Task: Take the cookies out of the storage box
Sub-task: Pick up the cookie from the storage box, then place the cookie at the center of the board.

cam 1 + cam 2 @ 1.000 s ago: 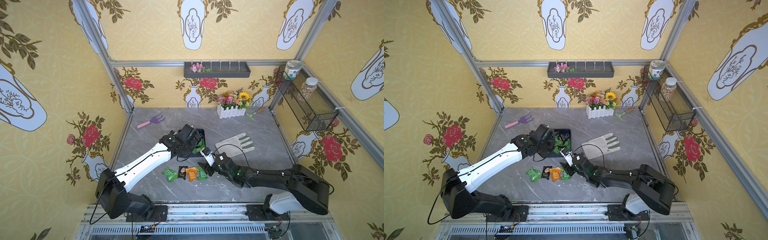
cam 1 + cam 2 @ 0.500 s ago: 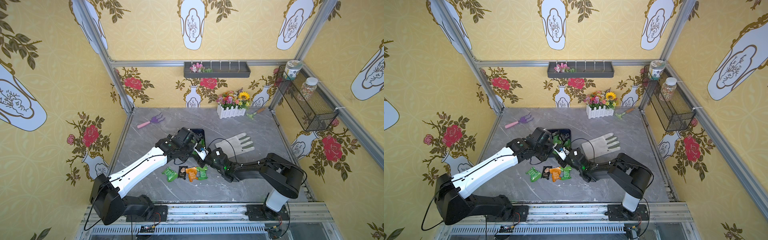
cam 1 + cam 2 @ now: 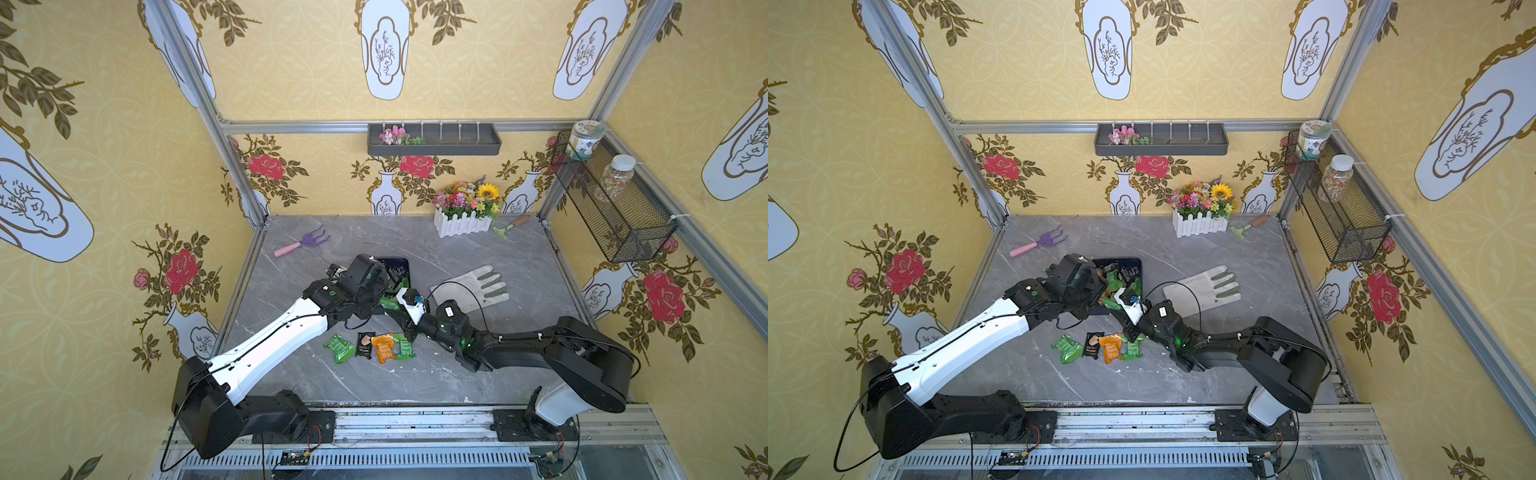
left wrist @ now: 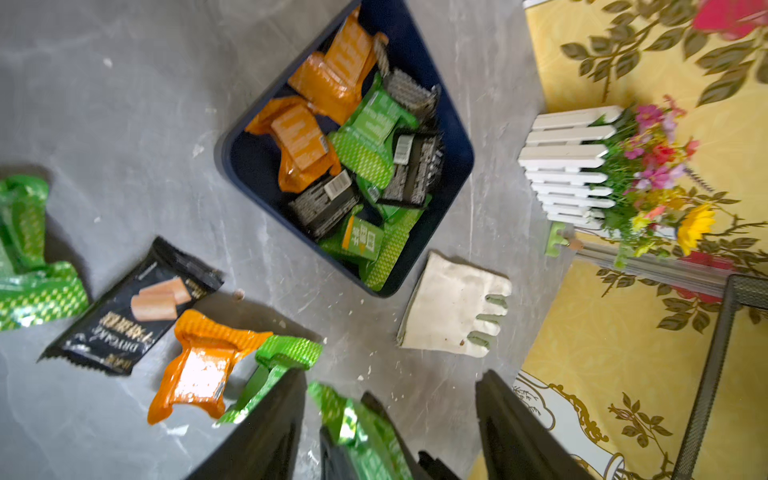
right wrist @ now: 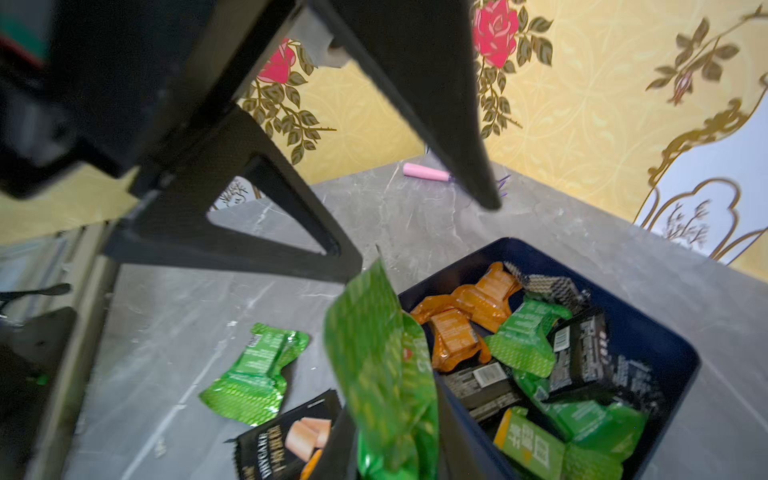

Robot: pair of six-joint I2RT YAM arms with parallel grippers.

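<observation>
Four cookies point(image 3: 365, 345) lay on the counter point(image 3: 415, 374), many more in the storage box point(image 5: 665, 345), when we opened our left end effector point(image 5: 424, 237) wide, leaving a fifth, green cookie point(image 5: 382, 365) pinched in our right end effector point(image 5: 395, 449)

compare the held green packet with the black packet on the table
Colour: the green packet is patterned green, the black packet shows a biscuit picture. Pose: the green packet stands upright in the right end effector, the black packet lies flat on the table. Both have crimped ends.

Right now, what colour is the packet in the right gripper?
Green. The cookie packet shows best in the right wrist view.
</observation>
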